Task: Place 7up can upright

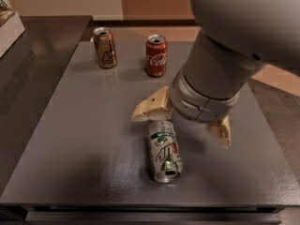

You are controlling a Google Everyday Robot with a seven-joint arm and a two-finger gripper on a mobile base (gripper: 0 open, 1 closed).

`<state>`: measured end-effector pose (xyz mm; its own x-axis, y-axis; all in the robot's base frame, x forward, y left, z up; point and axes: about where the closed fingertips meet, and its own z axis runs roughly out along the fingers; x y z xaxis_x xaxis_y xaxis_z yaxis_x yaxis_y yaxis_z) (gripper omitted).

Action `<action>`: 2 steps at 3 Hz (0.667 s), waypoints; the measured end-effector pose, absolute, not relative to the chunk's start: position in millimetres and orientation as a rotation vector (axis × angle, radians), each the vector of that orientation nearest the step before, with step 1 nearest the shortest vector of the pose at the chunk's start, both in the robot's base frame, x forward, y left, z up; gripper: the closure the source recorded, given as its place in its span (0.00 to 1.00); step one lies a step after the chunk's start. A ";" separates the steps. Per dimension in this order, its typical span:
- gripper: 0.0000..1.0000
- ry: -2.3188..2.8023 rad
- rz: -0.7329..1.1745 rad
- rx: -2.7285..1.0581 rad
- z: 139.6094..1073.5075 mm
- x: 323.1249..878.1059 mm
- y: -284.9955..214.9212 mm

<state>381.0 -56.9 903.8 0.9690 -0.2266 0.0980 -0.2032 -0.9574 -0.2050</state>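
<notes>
The 7up can [164, 152], silver-white with green lettering and a red spot, lies on its side near the front of the grey table [84, 125], its opening facing the front edge. My gripper [183, 125] hangs over the can's far end with its cream fingers spread wide. One finger [151, 109] is to the upper left of the can, the other [221, 131] is off to the right. The gripper is open and holds nothing. The large arm hides the table's right rear.
A red Coca-Cola can [156, 55] and a brown-gold can [105, 47] stand upright at the back of the table. A white box [8, 25] sits on the dark counter at the far left.
</notes>
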 end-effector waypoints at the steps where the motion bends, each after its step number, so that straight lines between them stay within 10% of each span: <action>1: 0.00 0.028 -0.185 -2.980 892.1 373.4 -52.7; 2: 0.00 -0.262 -0.187 -3.013 877.9 366.1 -48.2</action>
